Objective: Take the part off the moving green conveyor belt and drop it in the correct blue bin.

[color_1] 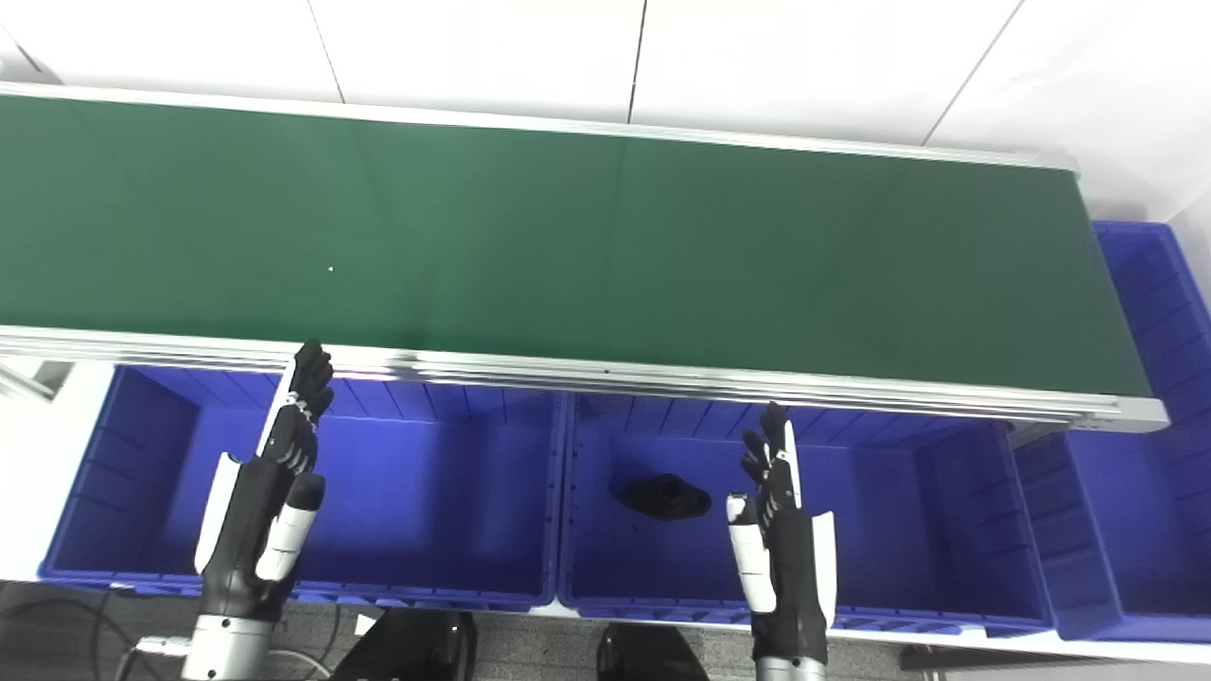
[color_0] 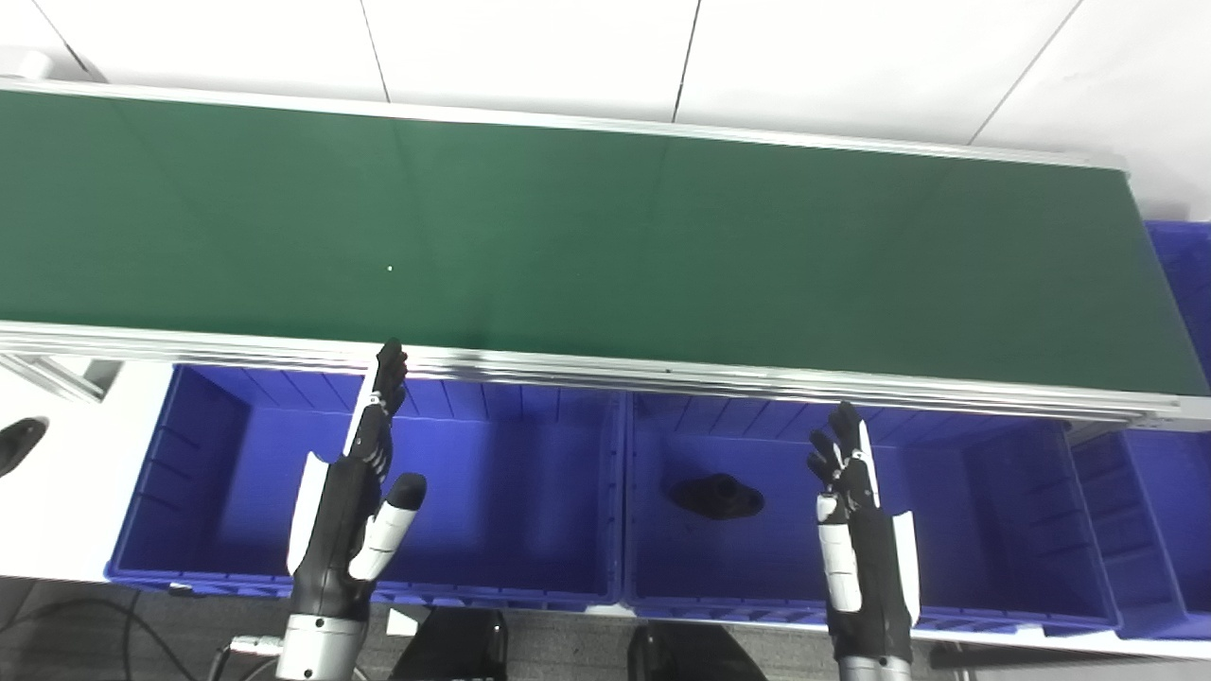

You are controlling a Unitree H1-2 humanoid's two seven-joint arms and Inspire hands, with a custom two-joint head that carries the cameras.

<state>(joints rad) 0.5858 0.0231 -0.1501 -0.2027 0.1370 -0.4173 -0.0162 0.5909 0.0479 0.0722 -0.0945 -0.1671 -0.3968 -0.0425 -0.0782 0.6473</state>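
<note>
Conveyor belt (color_0: 605, 246) runs 9 to 3 o'clock across the far side. Nearside, below its rail: left bin (color_0: 218, 567) at 7 o'clock, middle bin (color_0: 993, 605) at 5, touching side by side. Part (color_0: 715, 497) lies in middle bin, left half. Third bin (color_0: 1164, 530) at 4 o'clock, reaching beyond belt's 3 o'clock end.

**Colours of the sorting station**

Conveyor belt (color_0: 605, 246): dark green, plain, with one small white speck (color_0: 390, 269) and silver metal rails. Bins: left bin (color_0: 236, 567) and right bin (color_0: 993, 530), saturated blue with ribbed walls. Part (color_0: 715, 496): black. Left hand (color_0: 355, 492) and right hand (color_0: 856, 530): black with white panels. Floor behind: white tiles, dark seams.
</note>
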